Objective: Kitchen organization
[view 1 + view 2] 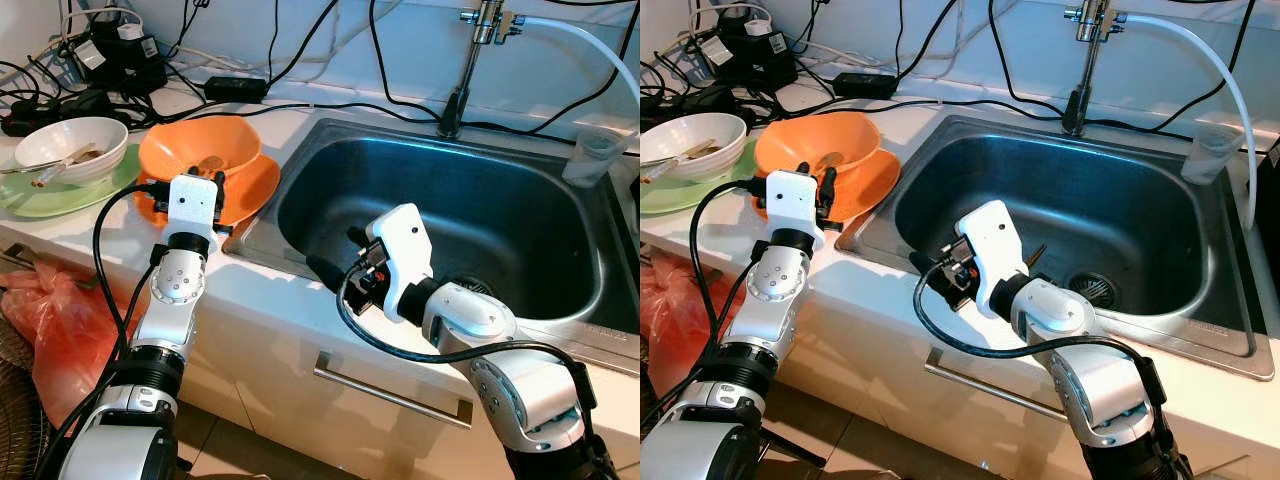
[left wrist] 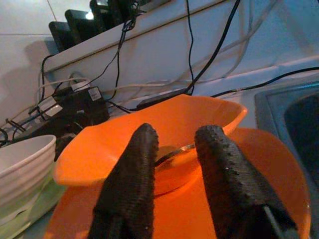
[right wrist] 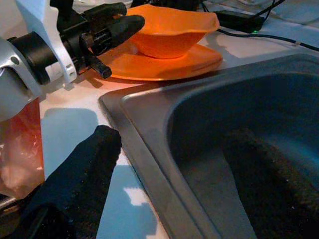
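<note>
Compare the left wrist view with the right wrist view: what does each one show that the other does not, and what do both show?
Left wrist view alone: the metal spoon inside the orange bowl, the rim of the white bowl, and the black power adapters by the wall.

Right wrist view alone: the left end effector from outside, reaching toward the orange dishes, and the red plastic bag below the counter.

Both: the orange bowl sitting on the orange plate, the steel sink, and black cables behind.
</note>
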Available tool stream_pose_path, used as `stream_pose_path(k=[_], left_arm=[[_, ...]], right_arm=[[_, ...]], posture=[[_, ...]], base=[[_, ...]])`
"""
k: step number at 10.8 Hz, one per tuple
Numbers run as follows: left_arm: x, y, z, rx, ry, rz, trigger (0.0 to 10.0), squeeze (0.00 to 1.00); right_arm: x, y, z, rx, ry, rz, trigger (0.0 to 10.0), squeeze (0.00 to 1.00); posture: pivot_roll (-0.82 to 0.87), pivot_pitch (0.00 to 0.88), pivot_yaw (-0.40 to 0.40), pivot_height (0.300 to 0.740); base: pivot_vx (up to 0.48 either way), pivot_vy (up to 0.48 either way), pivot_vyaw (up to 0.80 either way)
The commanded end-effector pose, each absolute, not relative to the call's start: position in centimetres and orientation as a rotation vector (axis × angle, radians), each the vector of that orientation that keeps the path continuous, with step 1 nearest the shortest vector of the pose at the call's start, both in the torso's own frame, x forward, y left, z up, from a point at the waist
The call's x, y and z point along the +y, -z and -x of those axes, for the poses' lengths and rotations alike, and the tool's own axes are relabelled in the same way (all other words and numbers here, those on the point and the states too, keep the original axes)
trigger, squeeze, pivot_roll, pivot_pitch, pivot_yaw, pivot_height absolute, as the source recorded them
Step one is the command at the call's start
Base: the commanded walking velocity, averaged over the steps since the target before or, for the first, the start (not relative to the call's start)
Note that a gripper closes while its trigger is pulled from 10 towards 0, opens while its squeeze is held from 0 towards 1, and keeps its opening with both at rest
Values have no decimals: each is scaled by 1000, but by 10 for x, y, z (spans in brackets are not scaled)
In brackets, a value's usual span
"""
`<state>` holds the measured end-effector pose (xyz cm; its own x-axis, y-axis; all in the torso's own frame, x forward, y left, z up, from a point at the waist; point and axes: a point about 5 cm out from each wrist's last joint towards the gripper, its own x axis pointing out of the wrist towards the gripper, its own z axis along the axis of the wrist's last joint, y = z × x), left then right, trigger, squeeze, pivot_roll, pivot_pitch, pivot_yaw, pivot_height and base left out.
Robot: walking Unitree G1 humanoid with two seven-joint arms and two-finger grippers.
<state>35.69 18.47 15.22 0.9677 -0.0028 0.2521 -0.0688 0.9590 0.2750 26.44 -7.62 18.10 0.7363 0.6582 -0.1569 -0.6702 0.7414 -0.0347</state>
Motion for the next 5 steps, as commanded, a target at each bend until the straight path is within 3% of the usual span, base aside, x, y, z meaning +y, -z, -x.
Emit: stream_pose_path(k=[1,5], left_arm=[[181,-157,-360,-267,-13,-285,0,0],[181,-157,-360,-269,-13,-291,0,0]], right_arm=[[-76,-184,-263,123,-735,97,10000,0],[-75,-184,-262,124,-737,97,10000,0]], posture=[[-80,0,26,740],[-80,0,28,740]], base=[[0,0,0],[0,0,0]])
